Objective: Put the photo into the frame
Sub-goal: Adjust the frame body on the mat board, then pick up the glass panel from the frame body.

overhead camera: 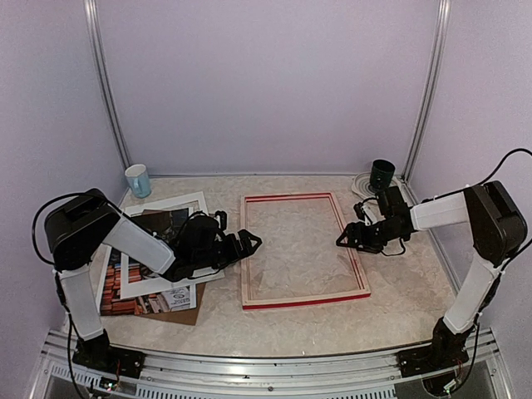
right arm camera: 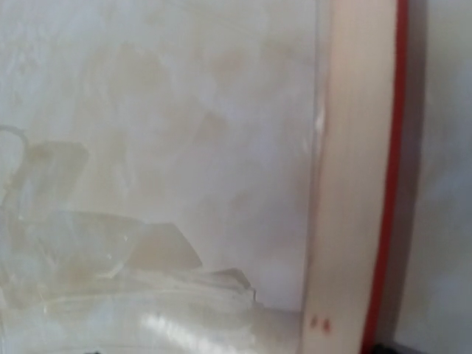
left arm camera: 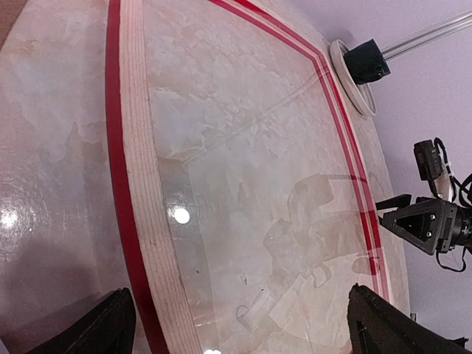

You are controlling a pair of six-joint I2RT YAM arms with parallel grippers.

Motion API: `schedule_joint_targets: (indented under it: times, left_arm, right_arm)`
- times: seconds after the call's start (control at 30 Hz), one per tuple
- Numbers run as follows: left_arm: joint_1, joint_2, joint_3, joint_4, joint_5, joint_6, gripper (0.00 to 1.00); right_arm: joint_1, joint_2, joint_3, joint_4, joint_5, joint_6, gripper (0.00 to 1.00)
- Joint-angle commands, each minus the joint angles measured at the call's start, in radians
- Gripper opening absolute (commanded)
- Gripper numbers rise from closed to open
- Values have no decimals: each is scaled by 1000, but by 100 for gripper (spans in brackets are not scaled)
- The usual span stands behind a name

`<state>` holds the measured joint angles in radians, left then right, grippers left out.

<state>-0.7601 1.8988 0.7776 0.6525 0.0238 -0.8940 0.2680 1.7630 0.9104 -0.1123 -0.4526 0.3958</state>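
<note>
**A:** From above, what lies round the frame?

**B:** The frame (overhead camera: 304, 301) lies flat mid-table, pale wood back up. At its 9 o'clock is a pile. In it the photo (overhead camera: 125, 304) lies under a white mat (overhead camera: 179, 202) and over a brown board (overhead camera: 188, 316). The left arm (overhead camera: 137, 241) stretches across the pile and hides most of the print. A pale cup (overhead camera: 138, 179) stands at 10 o'clock. A dark cup (overhead camera: 382, 174) stands on a white plate (overhead camera: 362, 184) at 2.

**A:** And the grippers?

**B:** The left gripper (overhead camera: 249, 243) points at the left rail, jaws wide apart and empty. The right gripper (overhead camera: 342, 241) is at the right rail, jaws apart. I cannot tell whether it touches the rail.

**A:** The surface and the room?

**B:** The table (overhead camera: 224, 328) is glossy, cream and marbled. The walls (overhead camera: 266, 83) are plain lilac, with metal posts (overhead camera: 106, 83) in the back corners.

**A:** What does the left wrist show?

**B:** Its black fingers (left arm camera: 110, 324) sit at 7 and 5 o'clock, far apart. Between them lies a clear pane (left arm camera: 243, 147) with faint reflections, bounded by layered wood rails with red edges. The right gripper shows at 3 o'clock.

**A:** And the right wrist?

**B:** It is blurred. A smooth wood rail with a red edge runs from 12 to 6 on the right side. Hazy pane lies to its left.
</note>
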Motion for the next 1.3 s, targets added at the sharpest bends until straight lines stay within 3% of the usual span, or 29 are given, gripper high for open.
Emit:
schedule_joint_targets:
  times: [0.0,0.57,1.27]
  left_arm:
    - [-4,9,20,-35,-21,-11,99]
    - [-46,-68,15,-66,-97,52,99]
    - [-51,-60,-5,-45,-86,45,99]
  right_arm:
    - [16,-42,-43,-145,46,2,79]
    - [40,-383,-194,-281,35,53,78]
    - [86,-379,-249,-251,-12,77,76]
